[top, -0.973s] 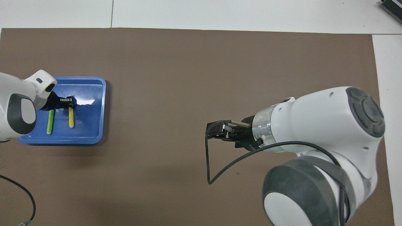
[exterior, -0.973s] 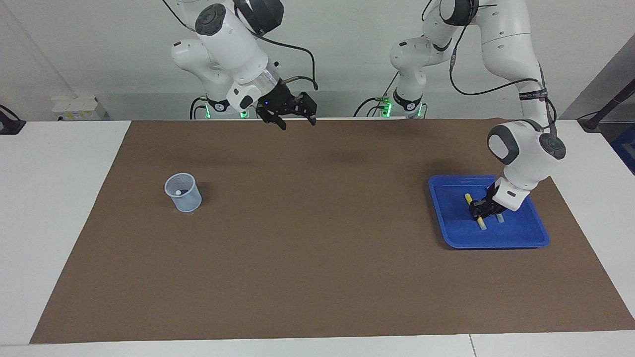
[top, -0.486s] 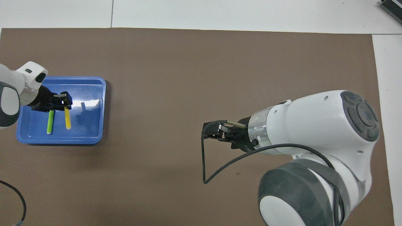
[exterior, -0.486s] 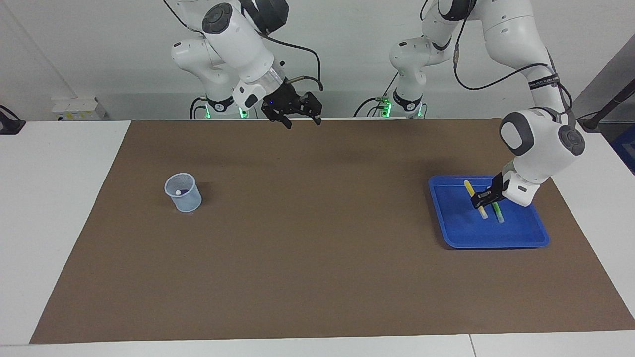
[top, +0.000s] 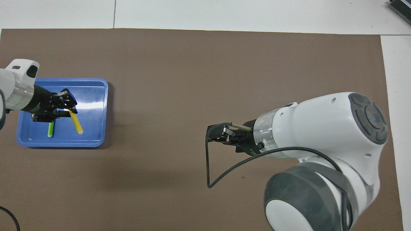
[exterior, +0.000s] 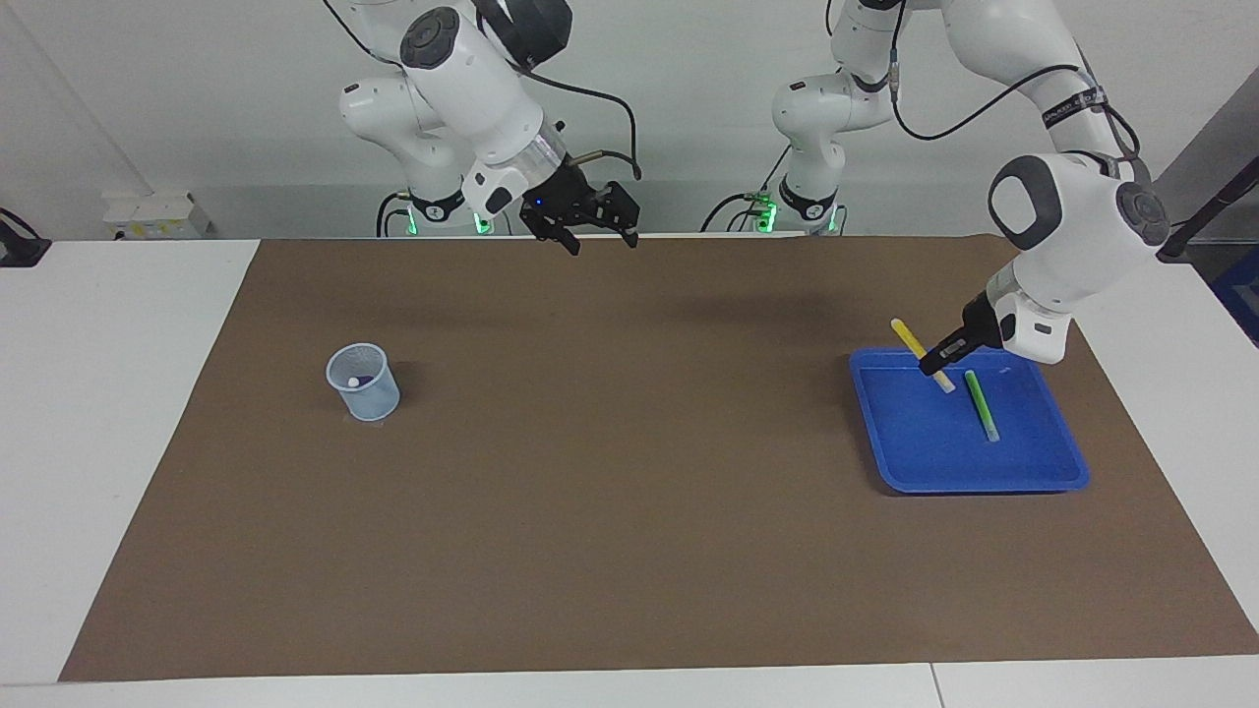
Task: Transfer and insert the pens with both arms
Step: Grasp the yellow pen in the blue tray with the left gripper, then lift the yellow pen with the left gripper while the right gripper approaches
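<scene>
My left gripper (exterior: 939, 356) (top: 65, 109) hangs over the blue tray (exterior: 920, 447) (top: 93, 96), shut on the yellow pen (exterior: 910, 337) (top: 76, 122). That pen is tilted and clear of the tray floor, its pale cap end pointing down. A green pen (exterior: 981, 405) (top: 50, 130) lies flat in the tray beside it. The purple pen (exterior: 365, 380) stands in a pale blue mesh cup (exterior: 363, 388) toward the right arm's end of the table. My right gripper (exterior: 595, 236) (top: 214, 134) waits open and holds nothing, high over the brown mat.
A brown mat (exterior: 629, 492) covers most of the white table (exterior: 108, 393). The right arm's bulk hides the cup in the overhead view. A white box (exterior: 148, 211) sits at the table's corner by the right arm's base.
My left gripper has lifted the yellow pen off the tray floor, and the pen now tilts. The green pen stays put. The right arm shifted slightly, then held still.
</scene>
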`<state>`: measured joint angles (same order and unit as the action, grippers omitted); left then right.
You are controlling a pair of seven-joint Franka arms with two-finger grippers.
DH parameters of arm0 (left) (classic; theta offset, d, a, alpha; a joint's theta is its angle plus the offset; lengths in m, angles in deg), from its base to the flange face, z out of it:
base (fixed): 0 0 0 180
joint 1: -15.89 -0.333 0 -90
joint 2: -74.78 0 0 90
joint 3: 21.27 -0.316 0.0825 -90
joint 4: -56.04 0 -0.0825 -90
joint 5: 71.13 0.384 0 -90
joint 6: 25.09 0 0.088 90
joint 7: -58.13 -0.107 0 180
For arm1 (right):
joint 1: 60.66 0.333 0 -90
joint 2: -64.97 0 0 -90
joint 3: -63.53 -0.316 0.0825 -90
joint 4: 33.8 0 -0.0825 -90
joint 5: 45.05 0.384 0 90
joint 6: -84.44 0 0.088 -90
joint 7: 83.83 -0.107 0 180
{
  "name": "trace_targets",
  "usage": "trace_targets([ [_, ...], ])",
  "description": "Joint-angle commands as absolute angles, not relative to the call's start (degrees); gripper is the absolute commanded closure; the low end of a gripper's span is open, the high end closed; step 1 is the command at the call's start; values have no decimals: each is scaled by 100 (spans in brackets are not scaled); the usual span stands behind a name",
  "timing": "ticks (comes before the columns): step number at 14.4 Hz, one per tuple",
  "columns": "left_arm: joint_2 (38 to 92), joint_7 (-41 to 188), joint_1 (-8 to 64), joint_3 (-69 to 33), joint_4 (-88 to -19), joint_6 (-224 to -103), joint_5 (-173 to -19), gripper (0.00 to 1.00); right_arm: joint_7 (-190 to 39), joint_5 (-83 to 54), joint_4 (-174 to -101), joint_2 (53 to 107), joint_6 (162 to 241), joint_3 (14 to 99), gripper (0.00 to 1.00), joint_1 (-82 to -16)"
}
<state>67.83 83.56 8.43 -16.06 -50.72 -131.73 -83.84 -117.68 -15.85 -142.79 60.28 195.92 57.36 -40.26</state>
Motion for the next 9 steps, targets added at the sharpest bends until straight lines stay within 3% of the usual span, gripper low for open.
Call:
trace_targets([
  [1, 7082, 9395, 895, -1652, -5215, -12933, -8825, 100, -11828, -1420, -14454, 5882, 19721, 5729, 0, -4045],
  [9, 8232, 11778, 1062, -1652, -6049, -12845, -10153, 100, -11846, -1263, -14454, 5882, 19756, 5729, 0, -4053],
])
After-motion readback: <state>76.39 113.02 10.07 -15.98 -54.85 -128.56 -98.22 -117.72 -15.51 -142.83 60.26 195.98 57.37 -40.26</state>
